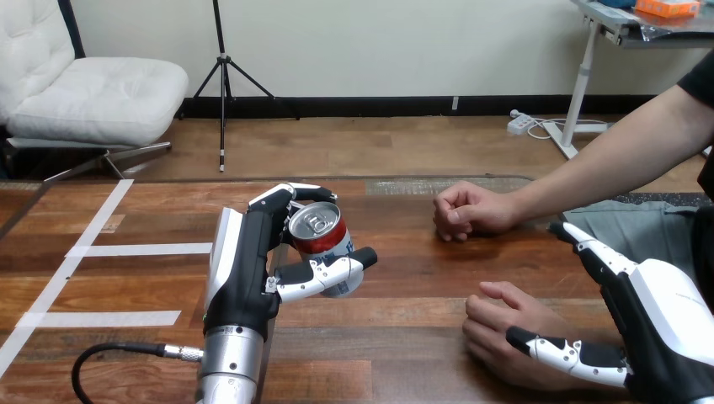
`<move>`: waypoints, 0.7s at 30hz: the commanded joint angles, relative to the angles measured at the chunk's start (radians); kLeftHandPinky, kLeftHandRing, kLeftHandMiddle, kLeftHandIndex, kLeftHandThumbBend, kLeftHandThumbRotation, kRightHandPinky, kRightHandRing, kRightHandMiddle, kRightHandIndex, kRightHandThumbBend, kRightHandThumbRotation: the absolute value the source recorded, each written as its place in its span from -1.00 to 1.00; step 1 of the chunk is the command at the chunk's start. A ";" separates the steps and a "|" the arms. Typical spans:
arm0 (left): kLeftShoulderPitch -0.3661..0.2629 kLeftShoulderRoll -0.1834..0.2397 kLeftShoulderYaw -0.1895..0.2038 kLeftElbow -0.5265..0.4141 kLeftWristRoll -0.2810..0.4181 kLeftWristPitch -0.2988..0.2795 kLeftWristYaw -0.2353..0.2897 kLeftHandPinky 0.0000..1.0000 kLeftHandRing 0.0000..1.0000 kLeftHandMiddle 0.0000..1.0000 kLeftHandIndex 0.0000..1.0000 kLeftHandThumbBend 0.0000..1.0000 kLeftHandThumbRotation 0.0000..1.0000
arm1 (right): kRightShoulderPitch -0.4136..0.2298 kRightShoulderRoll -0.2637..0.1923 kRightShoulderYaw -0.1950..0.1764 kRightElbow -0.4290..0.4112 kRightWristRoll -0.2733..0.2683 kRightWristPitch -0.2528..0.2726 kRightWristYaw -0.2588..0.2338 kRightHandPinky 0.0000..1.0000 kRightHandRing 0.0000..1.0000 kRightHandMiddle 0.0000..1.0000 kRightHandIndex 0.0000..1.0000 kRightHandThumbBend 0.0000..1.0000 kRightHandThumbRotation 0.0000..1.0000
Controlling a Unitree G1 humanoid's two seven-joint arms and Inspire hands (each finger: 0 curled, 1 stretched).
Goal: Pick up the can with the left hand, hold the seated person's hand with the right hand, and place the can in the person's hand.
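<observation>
A red can [324,240] with a silver top stands in my left hand [240,269] at the table's middle left. The fingers curl round its far side and the thumb [324,276] crosses its near side. Its base is clear of the table. At the lower right the person's near hand [497,328] rests on the table, palm down with loosely curled fingers. My right hand [652,324] lies over its wrist, fingers [589,246] straight on the far side and thumb [560,352] in the air above the hand. The person's far hand [467,210] is a fist on the table.
White tape strips [139,249] mark the wooden table [404,278] at the left. A black cable [109,352] loops beside my left forearm. Bare wood lies between the can and the person's hands.
</observation>
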State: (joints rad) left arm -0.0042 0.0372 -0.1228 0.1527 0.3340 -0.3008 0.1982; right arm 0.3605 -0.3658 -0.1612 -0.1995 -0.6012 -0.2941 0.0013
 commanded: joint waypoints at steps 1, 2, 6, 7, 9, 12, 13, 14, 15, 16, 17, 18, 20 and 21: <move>-0.080 0.001 -0.002 -0.013 0.004 -0.026 0.007 -0.06 -0.15 -0.12 0.16 0.37 -1.00 | -0.022 -0.038 -0.007 -0.080 -0.008 0.027 0.026 0.77 0.76 0.81 0.82 0.63 -0.16; -0.080 0.001 -0.002 -0.013 0.004 -0.027 0.008 -0.06 -0.15 -0.12 0.15 0.37 -1.00 | -0.021 -0.040 -0.006 -0.084 -0.009 0.032 0.030 0.77 0.77 0.81 0.82 0.63 -0.16; -0.082 0.002 -0.001 -0.008 0.000 -0.034 0.007 -0.05 -0.15 -0.12 0.15 0.37 -1.00 | -0.019 -0.058 -0.007 -0.092 -0.017 0.048 0.051 0.78 0.77 0.81 0.81 0.63 -0.17; -0.082 0.002 -0.001 -0.007 -0.001 -0.035 0.008 -0.05 -0.15 -0.12 0.15 0.37 -1.00 | -0.020 -0.064 -0.007 -0.093 -0.018 0.052 0.057 0.78 0.77 0.81 0.81 0.63 -0.17; -0.082 0.002 -0.001 -0.006 0.000 -0.035 0.008 -0.05 -0.15 -0.12 0.15 0.37 -1.00 | -0.018 -0.072 -0.006 -0.099 -0.021 0.061 0.068 0.79 0.77 0.80 0.80 0.63 -0.18; -0.082 0.003 0.000 -0.006 0.000 -0.035 0.008 -0.06 -0.15 -0.12 0.15 0.37 -1.00 | -0.016 -0.082 -0.005 -0.109 -0.023 0.078 0.088 0.80 0.76 0.80 0.80 0.64 -0.19; -0.082 0.004 0.000 -0.005 0.001 -0.036 0.008 -0.06 -0.15 -0.12 0.15 0.37 -1.00 | -0.015 -0.085 -0.005 -0.112 -0.023 0.083 0.095 0.80 0.77 0.80 0.80 0.64 -0.20; -0.082 0.004 0.000 -0.005 0.001 -0.036 0.008 -0.06 -0.15 -0.12 0.15 0.37 -1.00 | -0.015 -0.088 -0.005 -0.115 -0.023 0.087 0.100 0.80 0.77 0.80 0.80 0.63 -0.21; -0.082 0.005 0.000 -0.005 0.003 -0.035 0.009 -0.06 -0.15 -0.12 0.15 0.37 -1.00 | -0.014 -0.094 -0.005 -0.118 -0.025 0.092 0.110 0.81 0.77 0.80 0.80 0.63 -0.22; -0.082 0.006 0.000 -0.005 0.005 -0.033 0.010 -0.06 -0.16 -0.12 0.15 0.37 -1.00 | -0.014 -0.097 -0.004 -0.120 -0.026 0.094 0.115 0.81 0.77 0.80 0.80 0.63 -0.22; -0.083 0.007 0.000 -0.005 0.006 -0.032 0.010 -0.06 -0.15 -0.12 0.15 0.37 -1.00 | -0.014 -0.100 -0.004 -0.122 -0.027 0.097 0.119 0.82 0.77 0.81 0.80 0.62 -0.23; -0.082 0.007 0.000 -0.006 0.008 -0.030 0.010 -0.06 -0.15 -0.12 0.15 0.37 -1.00 | -0.015 -0.105 -0.004 -0.125 -0.030 0.102 0.127 0.82 0.77 0.81 0.80 0.62 -0.24; -0.082 0.008 0.000 -0.006 0.008 -0.028 0.010 -0.06 -0.15 -0.12 0.15 0.37 -1.00 | -0.015 -0.111 -0.002 -0.129 -0.032 0.108 0.135 0.83 0.77 0.80 0.79 0.62 -0.26; -0.082 0.009 0.000 -0.006 0.010 -0.027 0.010 -0.06 -0.15 -0.12 0.15 0.37 -1.00 | -0.016 -0.116 -0.002 -0.133 -0.038 0.114 0.142 0.83 0.77 0.80 0.79 0.62 -0.26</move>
State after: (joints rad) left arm -0.0051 0.0390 -0.1246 0.1605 0.3365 -0.3018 0.1984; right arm 0.3812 -0.4433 -0.1611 -0.2697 -0.6305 -0.1917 0.1247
